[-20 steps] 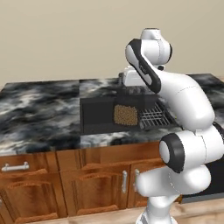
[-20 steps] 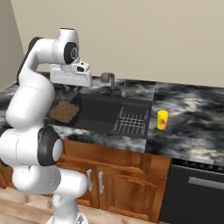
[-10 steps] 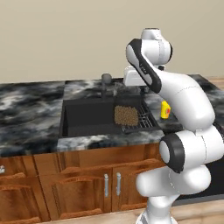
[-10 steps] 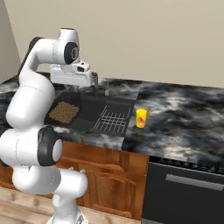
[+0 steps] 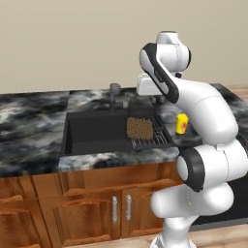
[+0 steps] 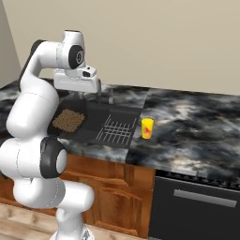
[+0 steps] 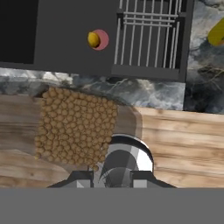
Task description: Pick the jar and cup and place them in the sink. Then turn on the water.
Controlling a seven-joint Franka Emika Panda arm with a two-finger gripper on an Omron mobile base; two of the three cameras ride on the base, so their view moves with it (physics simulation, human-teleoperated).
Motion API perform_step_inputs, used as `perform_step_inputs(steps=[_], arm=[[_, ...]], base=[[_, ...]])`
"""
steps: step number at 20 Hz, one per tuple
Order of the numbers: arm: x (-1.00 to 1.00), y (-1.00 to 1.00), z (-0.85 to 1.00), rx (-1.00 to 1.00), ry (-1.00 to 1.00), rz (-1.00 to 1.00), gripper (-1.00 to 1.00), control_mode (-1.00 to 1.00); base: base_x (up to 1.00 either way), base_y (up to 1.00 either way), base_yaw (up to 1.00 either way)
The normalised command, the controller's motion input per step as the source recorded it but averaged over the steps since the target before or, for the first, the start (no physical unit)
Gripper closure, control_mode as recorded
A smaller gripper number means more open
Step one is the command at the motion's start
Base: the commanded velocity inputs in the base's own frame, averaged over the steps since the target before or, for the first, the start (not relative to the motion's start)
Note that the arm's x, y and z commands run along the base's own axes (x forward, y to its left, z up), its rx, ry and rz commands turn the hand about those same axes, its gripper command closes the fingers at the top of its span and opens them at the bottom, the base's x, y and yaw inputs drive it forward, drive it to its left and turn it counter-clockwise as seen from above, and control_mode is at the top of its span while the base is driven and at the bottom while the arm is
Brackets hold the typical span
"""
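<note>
Both base views look forward and down from behind the arm, left and right, sharing the sink point(image 5: 97, 133) point(image 6: 101, 123). The hand view looks straight down, closer, on the sink's point(image 7: 65, 39) front edge.

Wooden cabinets point(image 5: 72, 203), perhaps an oven point(image 6: 197, 206)

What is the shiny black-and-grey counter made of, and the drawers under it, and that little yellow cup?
The dark marbled counter looks like polished stone: cloudy grey swirls, smooth top. The brown cabinet fronts look like varnished wood, with visible grain and metal handles. The small yellow cup with a red mark looks like smooth plastic or glazed pottery; the rendering leaves that open.
</note>
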Motion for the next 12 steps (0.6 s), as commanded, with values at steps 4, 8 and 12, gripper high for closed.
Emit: perform_step_inputs(steps=[4,8,12], arm=[[0.00,0.00,0.00,0.00,0.00,0.00,1.00,1.00],[0.00,0.00,0.00,0.00,0.00,0.00,1.00,1.00],[0.00,0.00,0.00,0.00,0.00,0.00,1.00,1.00]], base=[[0.36,-0.29,0.00],[0.31,-0.36,0.00],[0.26,-0.40,0.00]])
